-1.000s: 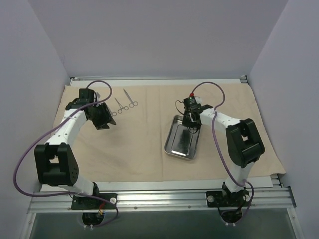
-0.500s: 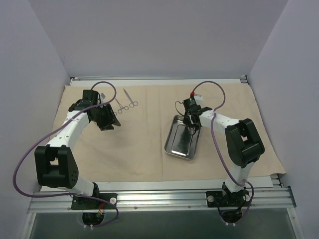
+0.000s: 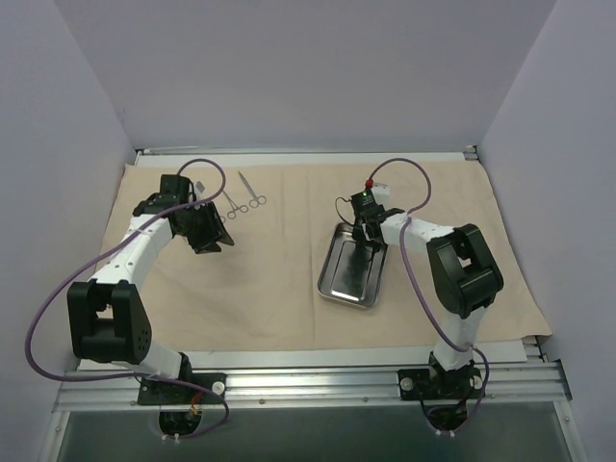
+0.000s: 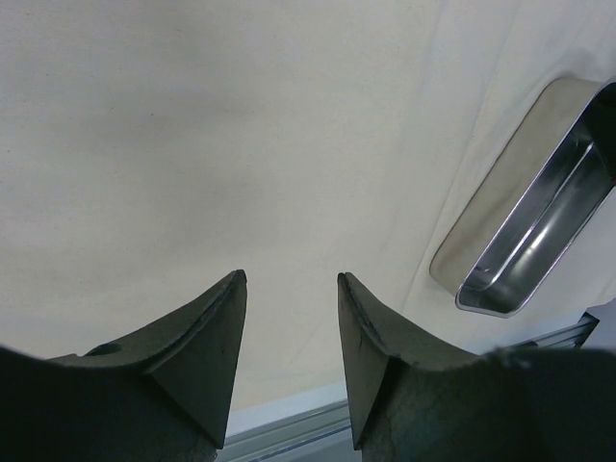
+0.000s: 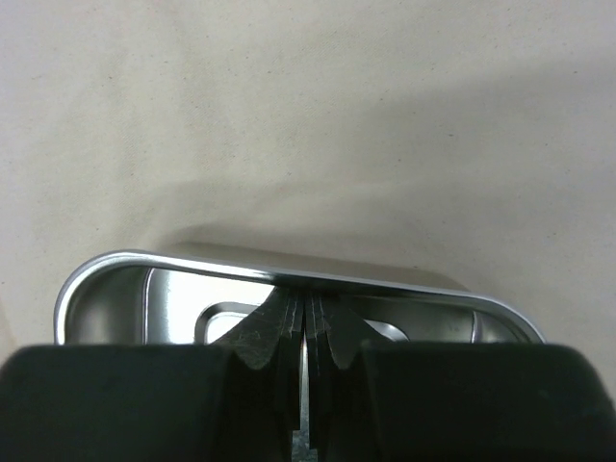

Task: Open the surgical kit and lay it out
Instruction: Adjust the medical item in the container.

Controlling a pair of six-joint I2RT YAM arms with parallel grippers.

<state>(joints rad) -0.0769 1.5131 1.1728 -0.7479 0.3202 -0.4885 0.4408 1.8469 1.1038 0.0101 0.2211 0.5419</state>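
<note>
**Ana:** How does the right claw stand?

**Ben:** Its two dark fingers are pressed together, with only a hairline between them. The wrist view does not show whether anything thin sits in that slit. The tips reach down just inside the far wall of the tray, at the middle of that short side.

**Ana:** And from above?

**Ben:** The right claw is a little right of centre, over the upper end of the tray. The tray lies tilted on the cloth, its long side running from upper right to lower left. Its shiny floor looks bare where the arm does not cover it.

**Ana:** The left claw?

**Ben:** The left claw is spread, with a clear gap between the fingertips and nothing in it. Under it is plain cloth. The tray shows at the right edge of that view, well apart from the fingers.

**Ana:** Where is it in the overhead view?

**Ben:** The left claw is in the upper left part, above the cloth. The instruments lie just beyond it, up and to the right: thin metal pieces with ring handles, side by side and slanted on the cloth, apart from the fingers.

**Ana:** And the cloth itself?

**Ben:** It is spread open and nearly flat, covering most of the table from the back wall to the metal rail at the bottom, where both arms are bolted.
</note>
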